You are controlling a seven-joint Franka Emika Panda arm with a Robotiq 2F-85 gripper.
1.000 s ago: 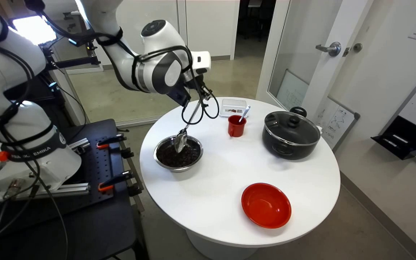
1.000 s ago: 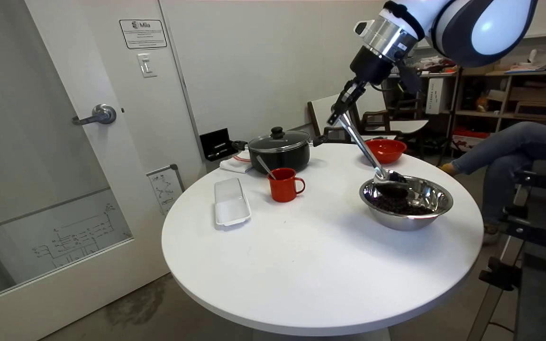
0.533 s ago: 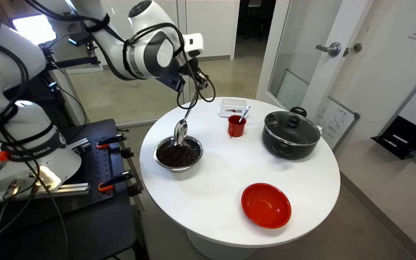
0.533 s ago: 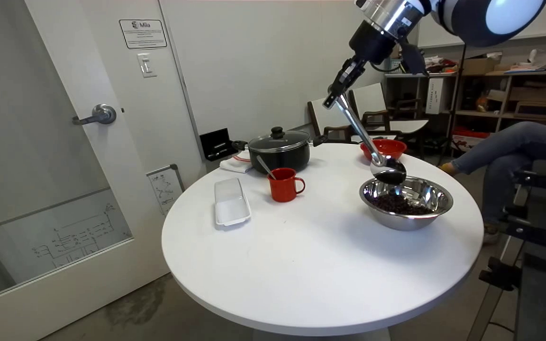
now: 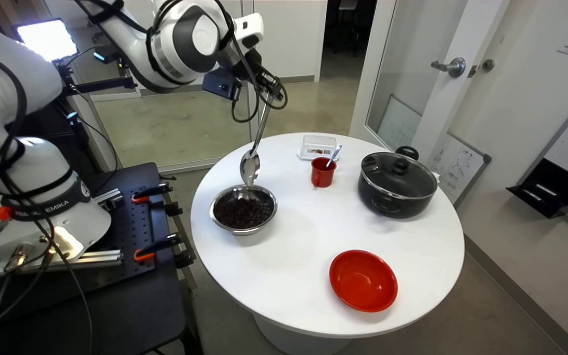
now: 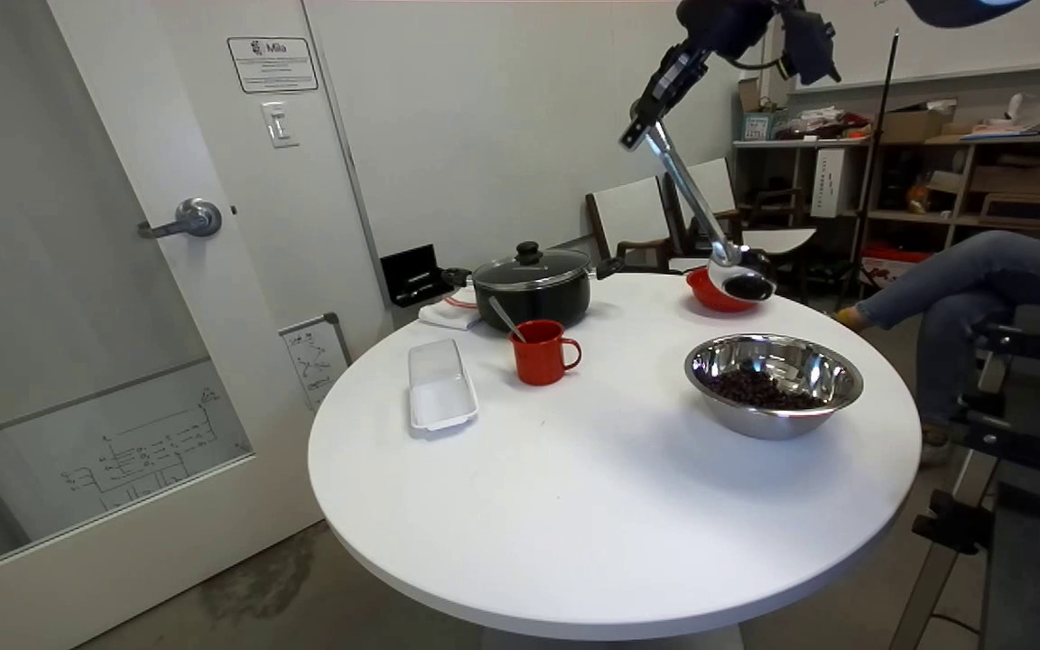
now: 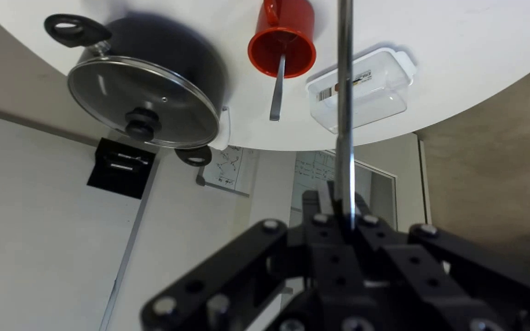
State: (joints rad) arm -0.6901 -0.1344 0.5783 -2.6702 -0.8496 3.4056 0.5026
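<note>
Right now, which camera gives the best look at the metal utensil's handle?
The wrist view: the metal utensil's handle appears close up there, clamped in the end effector. Both exterior views show it smaller, from farther off, but include the spoon-like head, which the wrist view cuts off.

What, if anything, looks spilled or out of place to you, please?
Nothing stands out, and I see no obvious spill: the gripper holds the spoon slanting above the metal bowl, the dark bits lie inside that bowl, and the pot has its lid on.
</note>
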